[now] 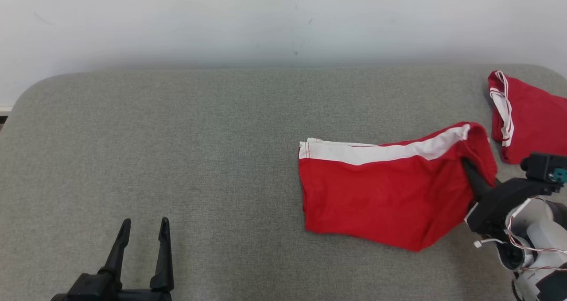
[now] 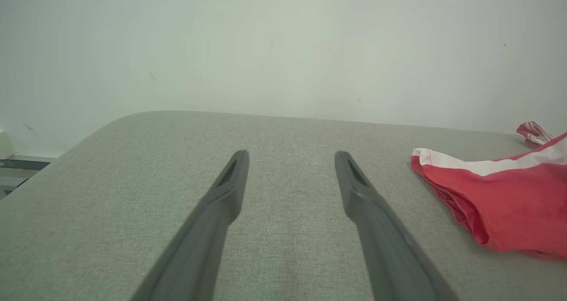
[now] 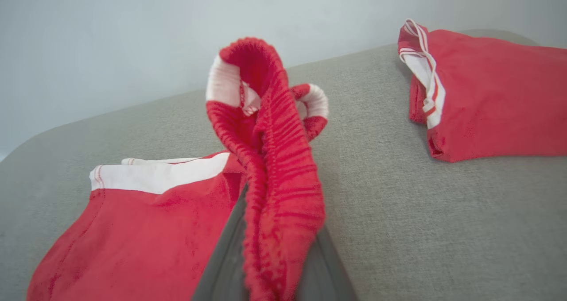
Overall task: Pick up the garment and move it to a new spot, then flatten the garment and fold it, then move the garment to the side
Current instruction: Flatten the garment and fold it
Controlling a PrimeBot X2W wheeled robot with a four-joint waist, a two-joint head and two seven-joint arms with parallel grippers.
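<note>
Right claw (image 1: 467, 164) pinching garment (image 1: 381, 199), left claw (image 1: 145, 223) spread

Grey fabric-covered counter (image 1: 177, 137) with rounded far corners, set against a plain white wall (image 1: 266, 22). The wall bears a few small dark specks (image 1: 296, 52) near its middle and a faint scuff (image 1: 42, 17) toward the left. Near the counter's far right corner lies a folded red cloth (image 1: 536, 115), lying flat, its white-striped edge (image 1: 502, 106) facing left; the head view cuts the cloth off at the right
</note>
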